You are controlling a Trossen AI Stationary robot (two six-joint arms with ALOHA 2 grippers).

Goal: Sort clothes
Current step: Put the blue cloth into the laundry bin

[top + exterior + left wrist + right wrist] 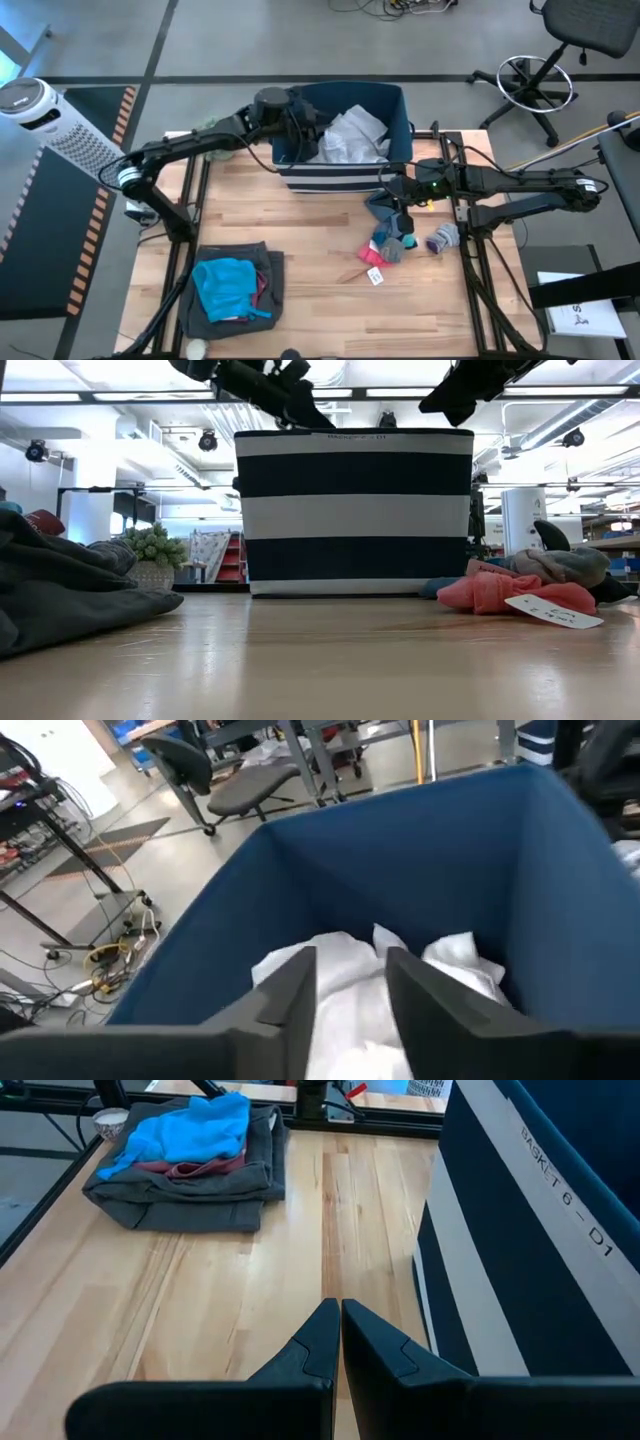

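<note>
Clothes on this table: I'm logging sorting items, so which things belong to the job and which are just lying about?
Job: white garment in the bin; dark grey garment, teal garment, maroon garment; socks; striped bin.

Lying about: paper tag, office chair, white fan.

One navy bin with white stripes [345,178] stands on the desk [320,290], holding one white garment [352,135]. One stack of three folded garments lies apart from it: one dark grey garment [200,310], one maroon garment [262,290] and one teal garment [227,285]. A cluster of small socks [395,245] lies near the bin, too bunched to count exactly, with one white tag [376,277] beside them.
</note>
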